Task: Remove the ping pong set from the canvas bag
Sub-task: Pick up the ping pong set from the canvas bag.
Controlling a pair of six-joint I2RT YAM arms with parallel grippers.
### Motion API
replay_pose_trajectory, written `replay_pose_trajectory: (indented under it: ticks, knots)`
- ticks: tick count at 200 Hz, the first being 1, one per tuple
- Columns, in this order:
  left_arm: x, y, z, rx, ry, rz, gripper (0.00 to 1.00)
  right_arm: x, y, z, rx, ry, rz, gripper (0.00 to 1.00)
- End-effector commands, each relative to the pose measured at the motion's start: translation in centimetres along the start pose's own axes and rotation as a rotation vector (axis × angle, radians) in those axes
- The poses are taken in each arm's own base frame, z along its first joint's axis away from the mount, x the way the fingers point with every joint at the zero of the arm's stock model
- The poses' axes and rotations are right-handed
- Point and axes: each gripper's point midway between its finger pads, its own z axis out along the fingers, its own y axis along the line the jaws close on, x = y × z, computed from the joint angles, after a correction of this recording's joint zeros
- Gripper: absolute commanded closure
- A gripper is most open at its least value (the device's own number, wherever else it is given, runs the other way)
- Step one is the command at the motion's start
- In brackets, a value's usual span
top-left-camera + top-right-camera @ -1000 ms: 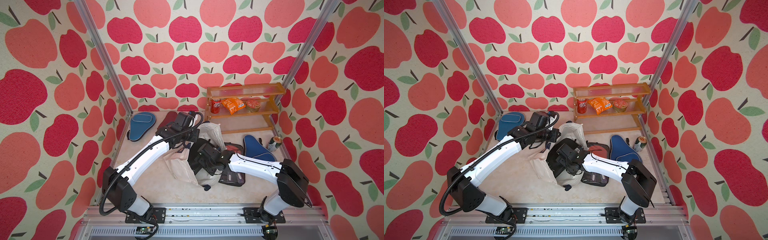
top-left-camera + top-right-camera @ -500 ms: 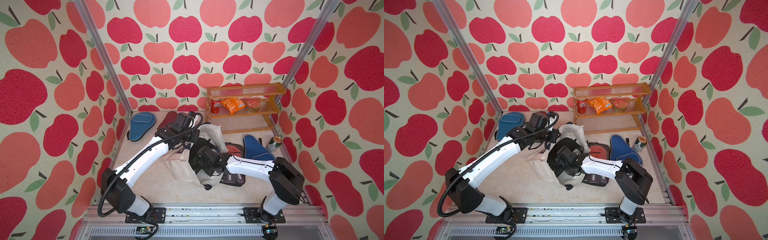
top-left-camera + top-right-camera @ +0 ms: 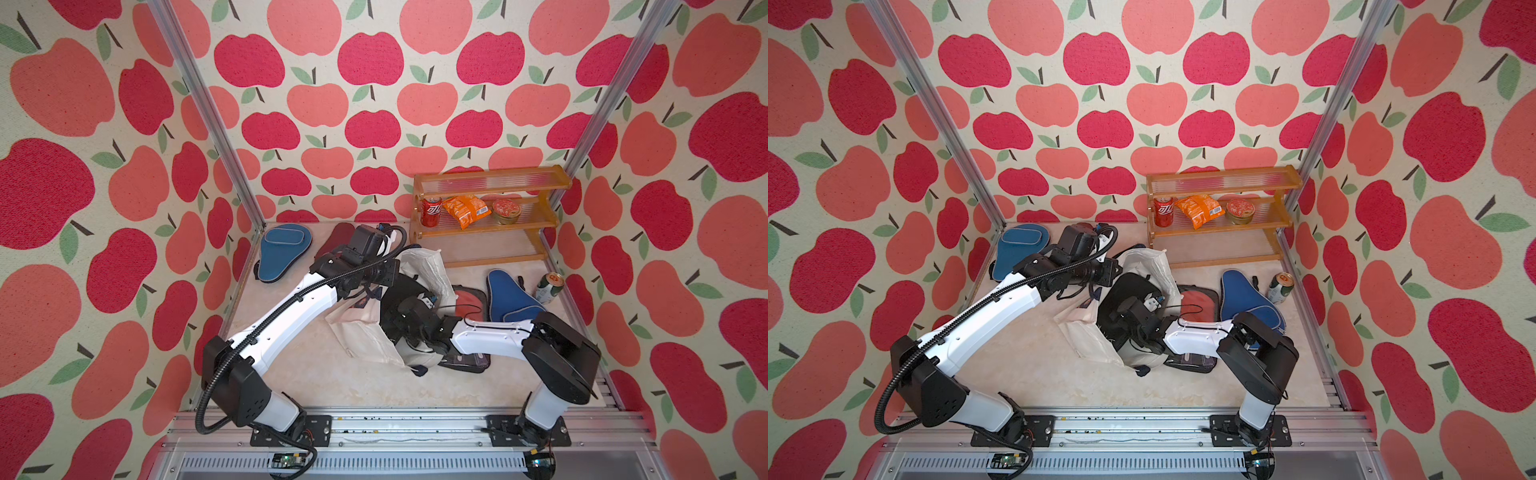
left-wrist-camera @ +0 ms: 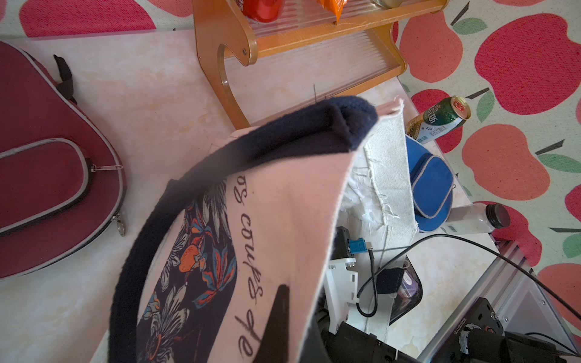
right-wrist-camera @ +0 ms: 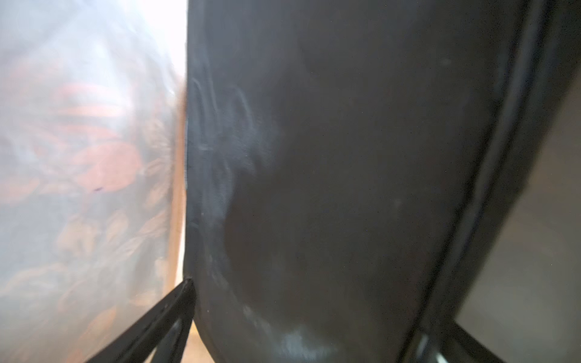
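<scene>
Your left end effector is closed tight on the canvas bag. It pinches the cloth at the rim, next to the navy strap handle. Only one black finger shows against the bag's printed side, because the cloth hides the other. The bag lies slumped near the middle of the tabletop, between your two arms. Its pale upper flap is raised toward the wooden shelf.

Your right end effector is sunk in the bag's opening. Its fingers stand wide apart, one on each side of a dark, smooth, black-edged surface that fills the right wrist view. That surface is probably a pouch from the set, but the picture is too close and blurred for you to be sure, or to see whether the fingers press on it.

Four pieces of the ping pong set lie outside the bag on the tabletop:
- One blue case sits in the far left corner.
- The maroon case is just beside it, partly under your left arm.
- A black-edged clear pouch showing a red paddle lies against the bag and runs under your right forearm.
- The second blue case lies beside that pouch, with a green can near the right wall.

The shelf holds a red can, an orange snack bag and a round tub.
</scene>
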Motion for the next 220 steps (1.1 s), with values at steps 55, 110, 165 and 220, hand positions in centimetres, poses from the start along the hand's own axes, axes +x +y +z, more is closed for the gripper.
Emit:
replay_pose_trajectory:
  ticks: [55, 110, 165, 220]
  knots:
    - [-1.2, -1.5, -1.0, 0.033, -0.034, 0.019, 1.0, -2.6, 7.9, -2.1, -0.405, -0.142, -0.084, 0.12]
    - [-1.4, -1.6, -0.8, 0.031, -0.03, 0.031, 1.0, -2.1, 6.6, -1.0, -0.359, -0.111, -0.059, 0.22]
    - [-1.5, -1.7, -1.1, 0.033, -0.032, 0.037, 1.0, -1.8, 5.1, 0.6, -0.241, -0.048, -0.073, 0.52]
    - [-1.4, -1.4, -1.5, 0.029, -0.042, 0.037, 1.0, -3.1, 7.6, -1.0, -0.265, -0.111, -0.216, 0.82]
